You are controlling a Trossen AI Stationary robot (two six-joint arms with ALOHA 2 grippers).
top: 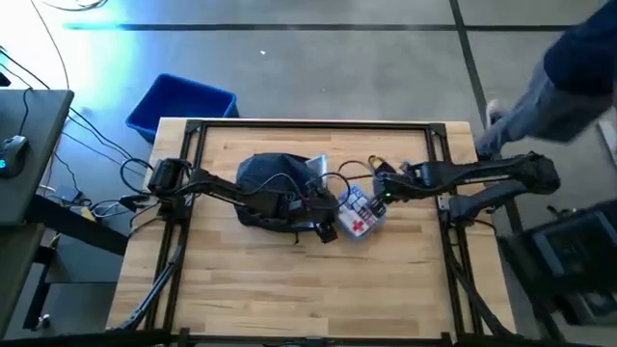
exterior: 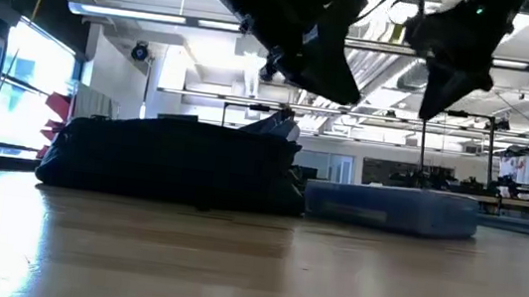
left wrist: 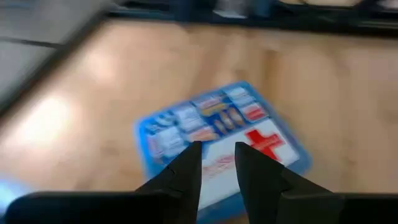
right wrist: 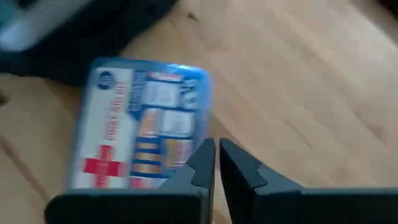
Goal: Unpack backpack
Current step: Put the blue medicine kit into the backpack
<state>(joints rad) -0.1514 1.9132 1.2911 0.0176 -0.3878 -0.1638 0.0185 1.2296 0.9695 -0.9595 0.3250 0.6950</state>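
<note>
We find the backpack (top: 273, 187) lying flat on the worktop (top: 289, 280), left of centre. A blue first-aid kit (top: 360, 213) lies on the wood just beside it, already out of the bag. The left gripper (left wrist: 217, 163) hangs above the kit, jaws slightly parted and empty. The right gripper (right wrist: 217, 157) hangs over the kit's other side, jaws nearly closed, gripping nothing. We judge one item unpacked and the step in hand a return to the bag. Next, one arm must reach the backpack's opening for any remaining contents.
</note>
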